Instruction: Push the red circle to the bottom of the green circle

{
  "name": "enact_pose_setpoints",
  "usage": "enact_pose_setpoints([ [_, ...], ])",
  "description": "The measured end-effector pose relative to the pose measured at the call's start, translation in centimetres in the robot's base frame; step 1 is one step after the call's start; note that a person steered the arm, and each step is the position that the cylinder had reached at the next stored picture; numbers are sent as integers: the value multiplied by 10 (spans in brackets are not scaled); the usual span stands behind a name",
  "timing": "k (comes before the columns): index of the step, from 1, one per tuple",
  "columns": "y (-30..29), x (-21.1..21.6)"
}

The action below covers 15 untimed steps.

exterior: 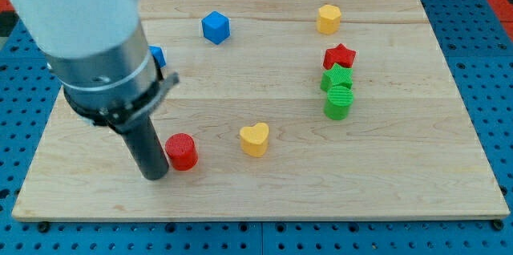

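The red circle lies on the wooden board at the lower left. My tip stands just to its left, touching or nearly touching it. The green circle lies at the right of the board, far from the red circle. A green star sits right above it, touching it, and a red star sits above that.
A yellow heart lies between the red circle and the green circle. A blue cube is at the top middle, a yellow block at the top right. Another blue block is partly hidden behind the arm.
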State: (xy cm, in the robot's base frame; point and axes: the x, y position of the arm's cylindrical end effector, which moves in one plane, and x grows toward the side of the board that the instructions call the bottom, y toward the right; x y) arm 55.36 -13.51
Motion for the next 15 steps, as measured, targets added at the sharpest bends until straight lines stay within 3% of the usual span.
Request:
enact_pose_setpoints([
  [1, 65, -3],
  [2, 79, -18],
  [4, 60, -60],
  [5, 67, -58],
  [6, 110, -53],
  [8, 116, -80],
  [9, 143, -53],
  [11, 151, -39],
  [14, 140, -55],
  [15, 161, -40],
])
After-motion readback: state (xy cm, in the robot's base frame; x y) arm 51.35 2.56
